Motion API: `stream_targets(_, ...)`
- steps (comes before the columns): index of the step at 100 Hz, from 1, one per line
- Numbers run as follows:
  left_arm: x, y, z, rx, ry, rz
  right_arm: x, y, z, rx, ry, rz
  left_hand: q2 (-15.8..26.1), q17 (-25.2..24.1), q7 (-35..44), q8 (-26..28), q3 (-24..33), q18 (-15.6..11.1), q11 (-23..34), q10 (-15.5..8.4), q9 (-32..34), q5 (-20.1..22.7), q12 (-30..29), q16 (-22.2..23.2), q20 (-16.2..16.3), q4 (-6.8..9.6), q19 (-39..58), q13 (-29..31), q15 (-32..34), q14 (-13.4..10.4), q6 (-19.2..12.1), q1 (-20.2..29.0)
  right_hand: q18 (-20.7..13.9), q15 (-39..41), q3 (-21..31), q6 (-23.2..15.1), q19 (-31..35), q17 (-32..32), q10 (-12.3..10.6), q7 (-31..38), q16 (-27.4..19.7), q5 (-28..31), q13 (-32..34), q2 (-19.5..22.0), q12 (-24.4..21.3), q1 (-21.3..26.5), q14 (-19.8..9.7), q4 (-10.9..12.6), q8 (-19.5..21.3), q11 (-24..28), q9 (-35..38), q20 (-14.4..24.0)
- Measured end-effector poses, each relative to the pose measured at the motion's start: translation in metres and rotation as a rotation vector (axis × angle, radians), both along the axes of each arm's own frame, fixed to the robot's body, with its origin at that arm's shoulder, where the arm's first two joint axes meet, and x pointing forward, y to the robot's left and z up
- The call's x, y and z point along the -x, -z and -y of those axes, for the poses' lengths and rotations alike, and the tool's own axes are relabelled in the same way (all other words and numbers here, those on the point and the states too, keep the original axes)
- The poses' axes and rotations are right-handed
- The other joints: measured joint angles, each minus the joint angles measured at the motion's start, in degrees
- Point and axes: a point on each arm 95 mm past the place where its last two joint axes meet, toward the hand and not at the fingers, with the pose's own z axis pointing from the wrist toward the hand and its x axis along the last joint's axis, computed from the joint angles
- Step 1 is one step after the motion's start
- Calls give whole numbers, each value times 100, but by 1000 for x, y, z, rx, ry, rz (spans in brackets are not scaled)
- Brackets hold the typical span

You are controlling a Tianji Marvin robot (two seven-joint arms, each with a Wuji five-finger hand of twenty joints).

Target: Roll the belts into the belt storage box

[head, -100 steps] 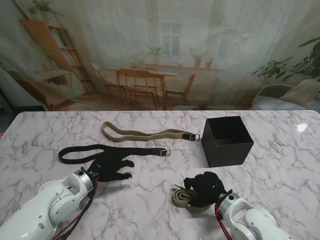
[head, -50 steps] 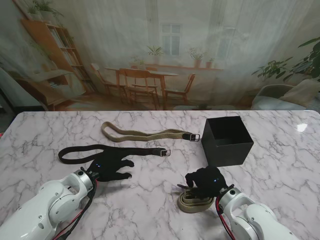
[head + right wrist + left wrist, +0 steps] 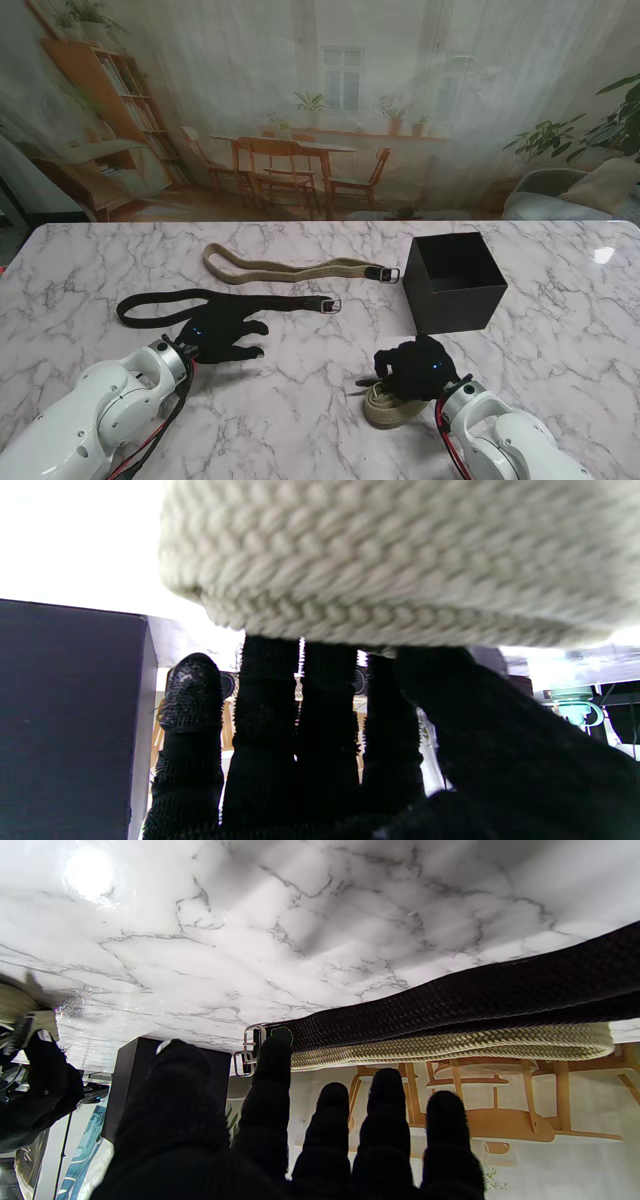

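Lying coiled on the marble bench (image 3: 300, 400) nearer to me than the black storage box (image 3: 455, 282), tan rolled belt (image 3: 392, 409) gripped by right hand (image 3: 413, 369), black belt (image 3: 225, 302) and tan belt (image 3: 290, 267) stretched flat farther left, left hand (image 3: 220, 335) fingers spread, holding nothing.

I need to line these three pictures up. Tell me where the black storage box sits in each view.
Stand view: black storage box on the marble table's right half, farther from me than the right hand.
Left wrist view: box a dark block beyond the thumb, near the belt buckles.
Right wrist view: box a dark wall beside the fingers.
Shared landmark: the box itself shows in all three.
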Motion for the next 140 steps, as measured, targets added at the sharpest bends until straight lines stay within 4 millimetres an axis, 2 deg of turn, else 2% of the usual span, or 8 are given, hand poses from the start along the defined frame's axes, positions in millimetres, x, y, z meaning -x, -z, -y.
stream_targets(23,0,0,1,-2,2,1,10,0,4,5,-16,-9,0,0,0,0,0,1,0,0,0,0,0,0,0,0,0,0,0,0,0,0,18,-7,-828,-95,2,-469,244,-288,-164,102,-967,664,-129,-738,144,255,55,104,-1053,220)
stream_targets(44,0,0,1,-5,4,2,13,1,9,1,-43,8,0,0,0,0,0,1,0,0,0,0,0,0,0,0,0,0,0,0,0,0,22,10,-873,-95,-105,-1079,377,-429,-438,85,-2093,762,-503,-732,264,313,286,-147,-2581,295)
stream_targets(62,0,1,2,-5,4,3,13,-1,17,-5,-43,24,0,-1,0,0,0,1,0,0,0,0,0,0,0,0,0,0,0,0,0,0,27,-249,-827,-95,-269,-1312,481,-429,-740,-6,-2479,759,-779,-930,350,323,426,-312,-3058,296)
stream_targets(72,0,1,2,-6,5,3,13,-1,21,7,-42,28,0,-1,0,0,0,1,0,0,0,0,0,0,-1,0,0,0,0,0,0,0,30,-376,-465,-135,-354,-1389,481,-265,-885,-134,-2588,344,-976,-856,350,323,432,-361,-3135,298)
stream_targets(81,0,1,2,-7,6,2,12,-1,25,43,-52,23,0,-2,0,0,0,1,0,0,0,0,0,0,-1,0,0,0,0,0,1,0,40,-653,432,-304,-491,-1477,479,-199,-1067,-140,-2678,5,-1191,-438,350,323,432,-585,-3291,298)
stream_targets(99,0,1,2,-7,6,2,12,-1,36,104,-92,-38,0,-3,1,0,0,1,0,0,-1,0,0,0,-1,0,0,0,0,0,1,0,97,-1428,951,-575,-1035,-1923,462,-199,-1381,-272,-3242,-92,-1548,-322,286,294,432,-1014,-3713,239)
stream_targets(115,0,1,2,-9,5,3,13,-6,43,117,-126,-58,0,-4,1,0,0,1,0,0,-1,0,0,0,-1,0,0,0,0,0,1,0,166,-1748,-63,-644,-1496,-2215,553,-496,-1689,-267,-3410,-81,-1644,-1369,372,293,718,-1201,-3872,92)
stream_targets(140,0,1,2,-11,6,4,13,1,48,-3,-95,-3,0,-5,1,0,0,1,0,0,-1,0,0,0,-1,0,0,0,0,0,1,0,187,-1748,-668,-306,-1559,-2211,628,-921,-1743,-55,-3392,719,-1617,-1715,429,602,1119,-1201,-3862,37)
